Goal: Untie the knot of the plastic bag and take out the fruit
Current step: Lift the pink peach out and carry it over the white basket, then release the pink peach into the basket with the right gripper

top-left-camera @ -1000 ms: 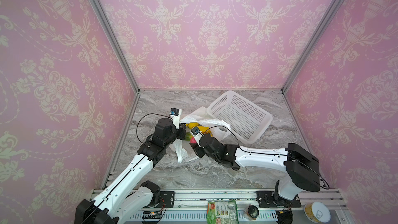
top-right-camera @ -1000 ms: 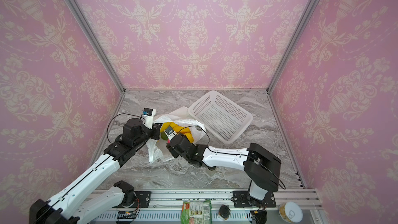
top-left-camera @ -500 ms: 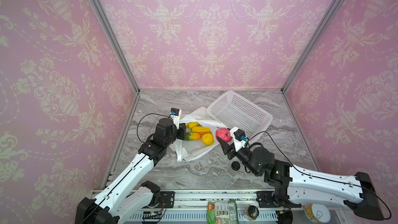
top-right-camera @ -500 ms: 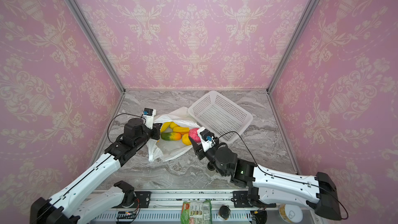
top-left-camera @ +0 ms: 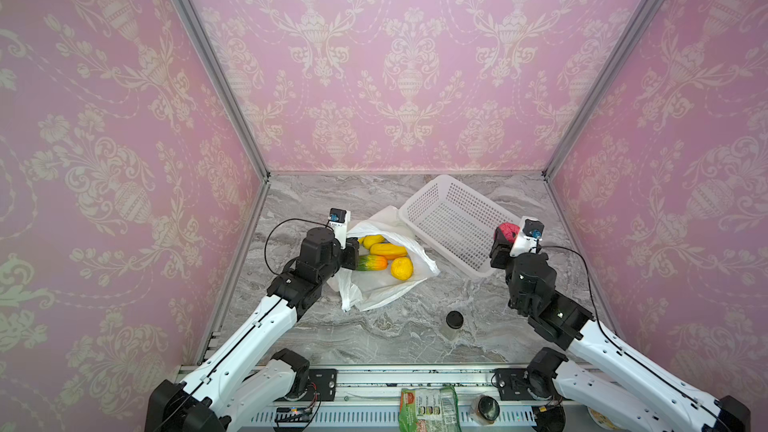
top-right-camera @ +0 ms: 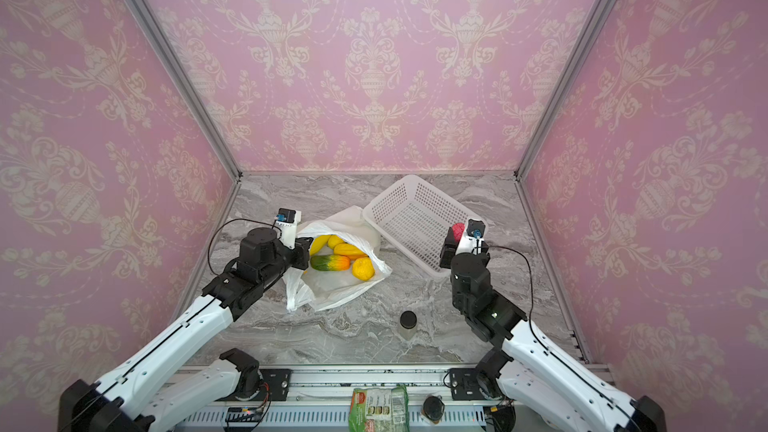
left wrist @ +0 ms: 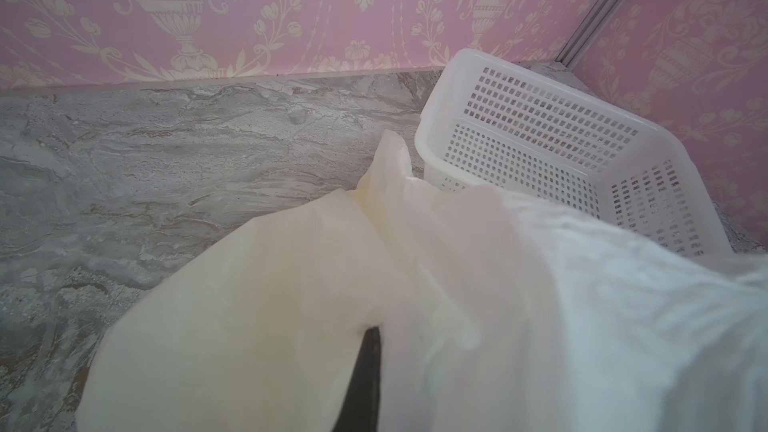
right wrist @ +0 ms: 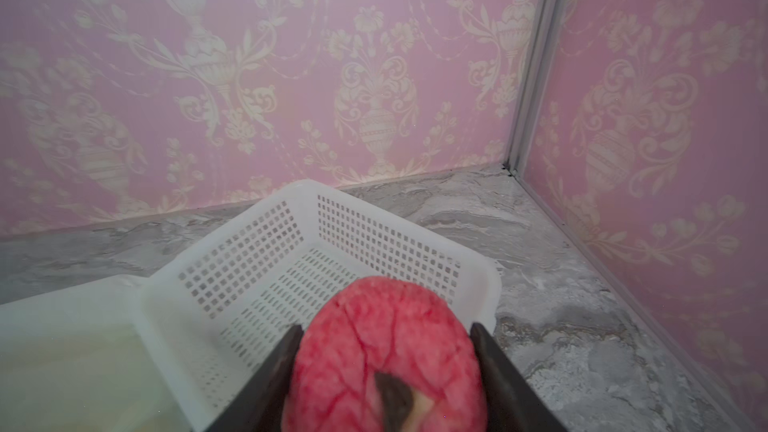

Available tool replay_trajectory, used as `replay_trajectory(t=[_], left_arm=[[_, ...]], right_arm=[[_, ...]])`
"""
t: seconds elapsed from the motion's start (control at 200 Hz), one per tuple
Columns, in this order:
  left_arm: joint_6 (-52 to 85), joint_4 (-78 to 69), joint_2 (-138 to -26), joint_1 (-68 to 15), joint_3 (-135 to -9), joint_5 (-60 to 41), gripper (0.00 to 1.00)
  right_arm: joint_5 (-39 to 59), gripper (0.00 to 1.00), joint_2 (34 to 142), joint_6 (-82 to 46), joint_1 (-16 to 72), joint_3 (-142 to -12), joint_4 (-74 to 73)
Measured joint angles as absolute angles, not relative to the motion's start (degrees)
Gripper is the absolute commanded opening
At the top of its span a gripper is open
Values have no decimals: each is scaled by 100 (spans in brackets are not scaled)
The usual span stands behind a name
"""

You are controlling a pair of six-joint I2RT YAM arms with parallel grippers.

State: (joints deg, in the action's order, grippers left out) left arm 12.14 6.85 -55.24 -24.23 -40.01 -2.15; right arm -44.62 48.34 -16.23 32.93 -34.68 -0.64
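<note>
Jaws of my right gripper [right wrist: 386, 328] clamp the pink-red fruit [right wrist: 386, 367] by the corner of the basket [right wrist: 249, 251], while my left gripper [top-left-camera: 352, 253] pinches shut on the plastic bag [top-left-camera: 386, 288].

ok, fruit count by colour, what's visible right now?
yellow fruit: 4
green-orange fruit: 1
pink-red fruit, held in right gripper: 1
Total: 6 visible; plastic bag may hide more.

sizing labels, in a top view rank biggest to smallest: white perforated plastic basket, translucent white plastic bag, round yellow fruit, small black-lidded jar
1. White perforated plastic basket, barely ahead.
2. Translucent white plastic bag.
3. Round yellow fruit and small black-lidded jar: they look alike, so no ranking.
</note>
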Motion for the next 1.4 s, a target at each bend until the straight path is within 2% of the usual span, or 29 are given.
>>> replay_trajectory(t=[0.17, 0.365, 0.47, 0.57, 0.836, 0.916, 1.016, 1.101, 1.276, 1.341, 1.401], left_arm=[[1214, 685, -5520, -2423, -3999, -217, 2], [1214, 646, -5507, -2423, -3944, -217, 1], [1214, 646, -5507, -2423, -3942, -217, 2], [1214, 642, -5507, -2423, -3940, -217, 2], [1216, 642, -5507, -2423, -3938, -217, 3], [1216, 637, -5507, -2423, -3933, -217, 3], [1219, 635, -5507, -2423, -3911, -220, 3], [1219, 633, -5507, -2423, -3907, -220, 3], [1219, 631, -5505, -2423, -3905, -220, 4], [1219, 631, -5496, -2423, -3905, -217, 3], [1219, 631, -5485, -2423, -3905, -217, 3]], right_arm=[[-3511, 8, 6781, -2049, 2272, -4416, 661], [-2875, 12, 8337, -2102, 2069, -4908, 738], [-2716, 11, 8814, -2082, 2036, -4908, 633], [-2628, 20, 8997, -2060, 1981, -4934, 545], [-2580, 20, 9701, -2108, 1815, -5725, 788], [-2530, 31, 9819, -2110, 1813, -5830, 858], [-2491, 57, 9828, -2108, 1813, -5830, 965], [-2477, 70, 9821, -2117, 1813, -5826, 965], [-2408, 86, 9548, -2123, 1813, -5524, 755], [-2375, 87, 9347, -2106, 1813, -5336, 679], [-2327, 82, 9122, -2102, 1813, -5188, 652]])
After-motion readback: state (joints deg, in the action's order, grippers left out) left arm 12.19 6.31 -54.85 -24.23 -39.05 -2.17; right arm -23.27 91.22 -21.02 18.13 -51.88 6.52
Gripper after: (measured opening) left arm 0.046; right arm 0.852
